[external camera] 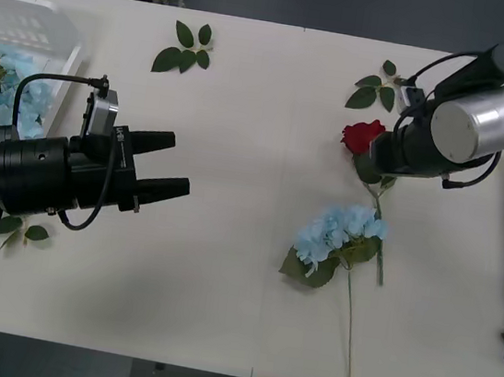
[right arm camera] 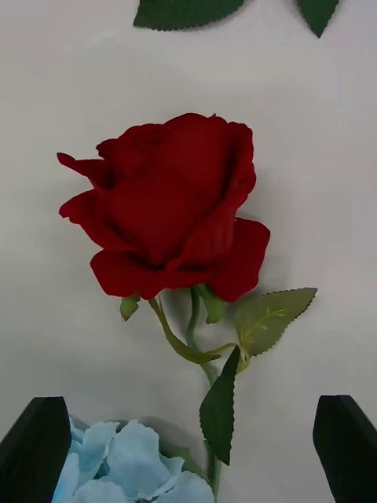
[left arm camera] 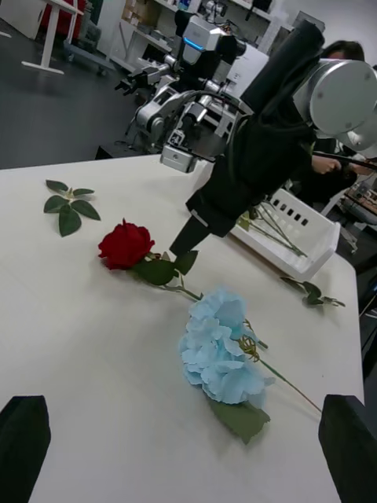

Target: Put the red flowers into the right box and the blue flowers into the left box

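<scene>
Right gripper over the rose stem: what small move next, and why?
Probably lower the right gripper straight down and close on the stem. Its open fingers straddle the stem just below the red rose, which lies flat on the table; the blue hydrangea lies close by, so keep the descent narrow.

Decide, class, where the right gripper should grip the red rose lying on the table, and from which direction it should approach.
Grip the bare green stem just below the red rose, above its leaves. The rose lies flat, so the right gripper, open and hovering over the stem, should probably descend from above, fingers either side of the stem. The bloom is bulky and soft, and the blue hydrangea crowds the lower stem.
</scene>
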You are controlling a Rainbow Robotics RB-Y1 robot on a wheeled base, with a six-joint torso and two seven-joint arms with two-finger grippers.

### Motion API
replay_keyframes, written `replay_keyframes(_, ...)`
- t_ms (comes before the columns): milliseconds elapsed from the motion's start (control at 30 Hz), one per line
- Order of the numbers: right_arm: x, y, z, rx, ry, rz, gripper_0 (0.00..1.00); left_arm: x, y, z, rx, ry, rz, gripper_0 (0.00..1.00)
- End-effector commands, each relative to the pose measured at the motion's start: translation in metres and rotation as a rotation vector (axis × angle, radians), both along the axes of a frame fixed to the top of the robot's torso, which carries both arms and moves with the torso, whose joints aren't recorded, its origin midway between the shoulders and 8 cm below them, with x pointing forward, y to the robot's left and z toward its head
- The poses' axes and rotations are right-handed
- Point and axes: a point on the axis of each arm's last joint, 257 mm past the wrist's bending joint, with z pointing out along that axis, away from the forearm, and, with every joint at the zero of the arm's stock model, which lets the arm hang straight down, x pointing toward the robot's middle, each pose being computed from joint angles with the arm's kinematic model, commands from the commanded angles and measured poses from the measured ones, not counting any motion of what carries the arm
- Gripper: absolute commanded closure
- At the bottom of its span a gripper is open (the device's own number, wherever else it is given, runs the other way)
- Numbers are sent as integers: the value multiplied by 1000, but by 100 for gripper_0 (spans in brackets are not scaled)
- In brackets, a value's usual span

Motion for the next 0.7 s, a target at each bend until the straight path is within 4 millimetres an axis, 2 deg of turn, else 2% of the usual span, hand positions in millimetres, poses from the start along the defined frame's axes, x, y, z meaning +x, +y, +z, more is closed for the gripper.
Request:
replay_keyframes(33, 13, 13, 16, -4, -58, 25, 9, 4, 7, 13, 25, -68, 0, 0)
replay_keyframes(700, 24, 15, -18, -21, -62, 30, 9, 4, 7, 13, 25, -68, 0, 0)
